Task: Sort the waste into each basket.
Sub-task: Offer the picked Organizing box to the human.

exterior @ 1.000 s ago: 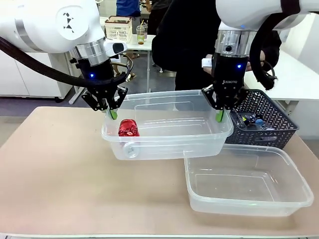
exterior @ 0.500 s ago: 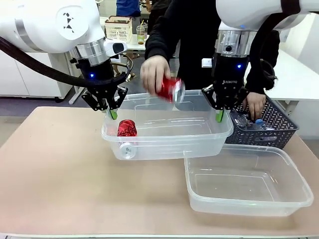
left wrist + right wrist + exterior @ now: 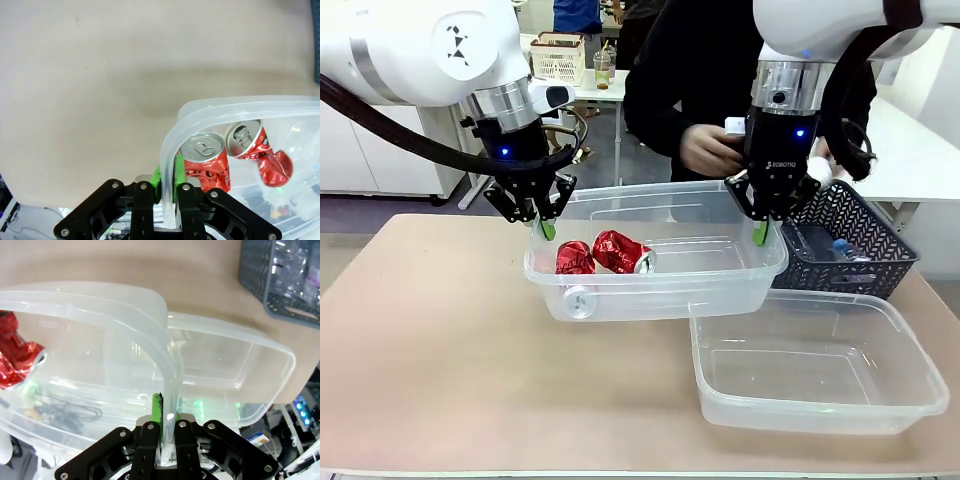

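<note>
- The left gripper's [image 3: 167,172] green pads are pressed together on the thick rim of a clear tub [image 3: 225,107]. They pinch it at a rounded corner, one pad inside the wall and one outside.
- The right gripper [image 3: 166,410] is clamped the same way on the rim at the tub's opposite end, with the plastic edge running up between its pads.
- In the front view the left gripper [image 3: 548,228] and right gripper [image 3: 760,232] carry the clear tub [image 3: 660,190] between them. It appears raised off the table [image 3: 440,340].
- The sorted waste lies inside the tub near the left gripper. A dented red can [image 3: 575,258] lies on its side, and a crushed red can [image 3: 622,252] lies on its side touching it.
- A second clear tub [image 3: 800,410] sits on the table, with its near corner under the held tub's right end.
- Behind it stands a dark grey lattice basket [image 3: 865,215] with unsorted items in it, among them what looks like a small clear bottle [image 3: 838,248].
- A person's hand [image 3: 705,148] is at the far side, just behind the right gripper.
- Doing the holding step well probably means a level rim, both wrists at equal height, and no pulling apart that would flex the thin wall.
- The cans load the left end, so that pinch is the likelier one to slip.
</note>
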